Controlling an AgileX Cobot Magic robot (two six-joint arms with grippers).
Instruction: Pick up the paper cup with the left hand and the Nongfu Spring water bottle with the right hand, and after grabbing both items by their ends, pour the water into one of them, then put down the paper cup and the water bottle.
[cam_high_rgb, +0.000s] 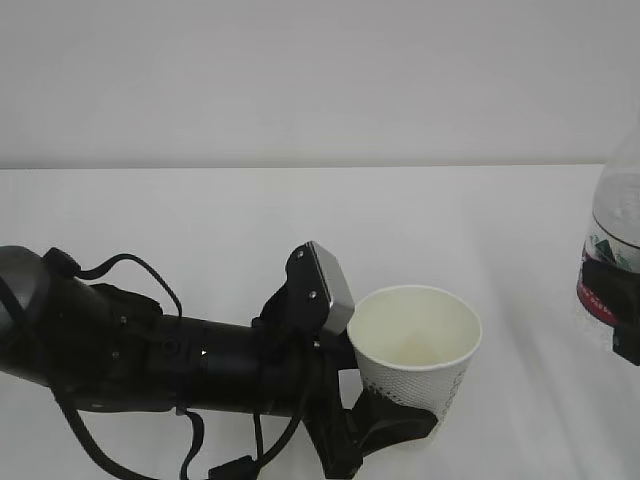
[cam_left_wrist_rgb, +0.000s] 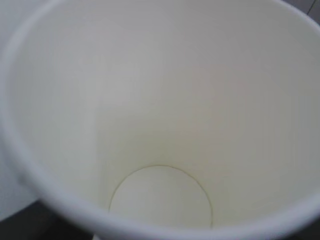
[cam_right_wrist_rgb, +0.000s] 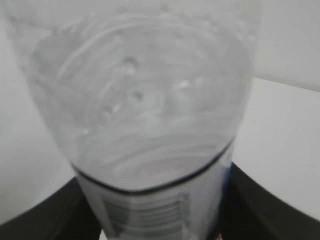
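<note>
Both grasps made: left pincer (cam_high_rgb: 400, 420) clamps the empty paper cup (cam_high_rgb: 415, 345) at its base near the tabletop (cam_high_rgb: 200, 220) front edge, right pincer (cam_right_wrist_rgb: 160, 220) clamps the water bottle (cam_high_rgb: 615, 250) at the right edge; pouring and set-down remain

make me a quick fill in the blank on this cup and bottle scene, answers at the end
1. The left hand grips the paper cup near its ____.
2. Seen from the left wrist view, the inside of the cup is ____.
3. In the exterior view the Nongfu Spring water bottle stands at the ____ edge.
4. The bottle's label is mostly ____.

Answers: base; empty; right; red
</note>
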